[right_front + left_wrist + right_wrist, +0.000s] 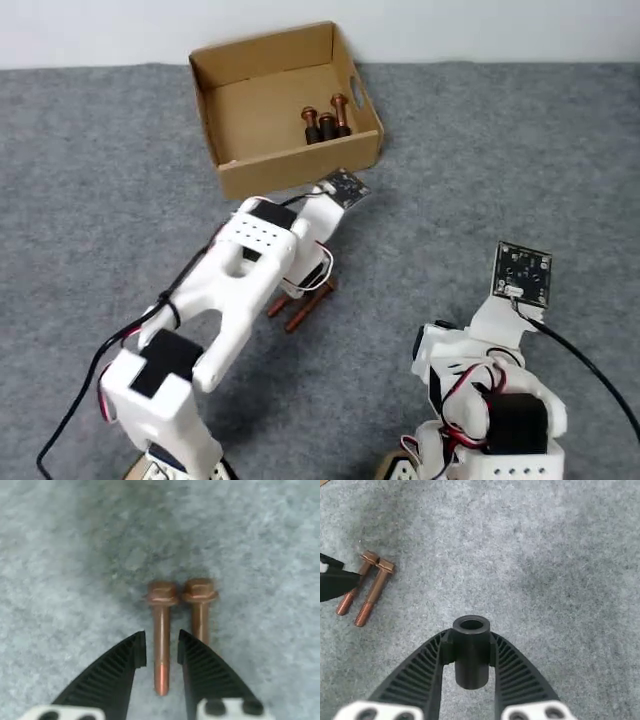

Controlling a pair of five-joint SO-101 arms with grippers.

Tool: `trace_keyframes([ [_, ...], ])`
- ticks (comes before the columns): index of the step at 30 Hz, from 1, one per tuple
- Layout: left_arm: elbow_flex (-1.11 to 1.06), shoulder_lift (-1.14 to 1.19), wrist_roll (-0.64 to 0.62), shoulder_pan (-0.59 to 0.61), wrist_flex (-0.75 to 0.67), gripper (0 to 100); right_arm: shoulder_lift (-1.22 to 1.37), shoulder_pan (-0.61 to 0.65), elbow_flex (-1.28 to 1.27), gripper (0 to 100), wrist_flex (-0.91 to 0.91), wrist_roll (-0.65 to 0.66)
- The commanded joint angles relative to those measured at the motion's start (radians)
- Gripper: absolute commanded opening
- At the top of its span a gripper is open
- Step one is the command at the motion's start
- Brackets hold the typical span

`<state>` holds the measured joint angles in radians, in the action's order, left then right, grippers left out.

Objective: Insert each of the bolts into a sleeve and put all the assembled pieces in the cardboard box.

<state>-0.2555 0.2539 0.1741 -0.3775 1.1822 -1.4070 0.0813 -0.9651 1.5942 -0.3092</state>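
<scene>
**Left fingers astride a bolt shank**

We saw the left gripper (161, 647) with fingers apart, 1 on each side of a copper bolt (161, 622) lying flat on the grey carpet (75, 555) just beside a 2nd bolt (200, 607). Its long axis ran along the fingers, head away from the wrist. The right gripper (471, 641), nearly shut, was clamped on a black sleeve (471, 667). We judged that plain closing would take the shank.

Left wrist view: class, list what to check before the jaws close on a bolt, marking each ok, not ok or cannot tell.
1. Left jaws open, straddling one bolt: ok.
2. Second bolt clear of jaws: not ok, one jaw overlaps its shank.
3. Right jaws shut on sleeve: ok.
4. Sleeve bore empty: ok.
5. Box has room: ok.
</scene>
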Motion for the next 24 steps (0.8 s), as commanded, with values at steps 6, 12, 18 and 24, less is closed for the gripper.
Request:
trace_keyframes([
  [6,0.159,0.137,0.009,0.020,0.011,12,0.004,-0.010,0.005,0.8,-0.028,-0.009],
  [12,0.217,0.201,0.005,0.008,0.018,11,0.004,-0.010,0.005,0.8,-0.028,-0.009],
  [18,0.259,0.207,-0.112,0.006,0.066,2,0.004,-0.005,-0.006,0.8,-0.030,-0.011],
  [24,0.257,0.209,-0.129,0.003,0.189,1,0.004,-0.004,-0.011,0.8,-0.036,-0.011],
])
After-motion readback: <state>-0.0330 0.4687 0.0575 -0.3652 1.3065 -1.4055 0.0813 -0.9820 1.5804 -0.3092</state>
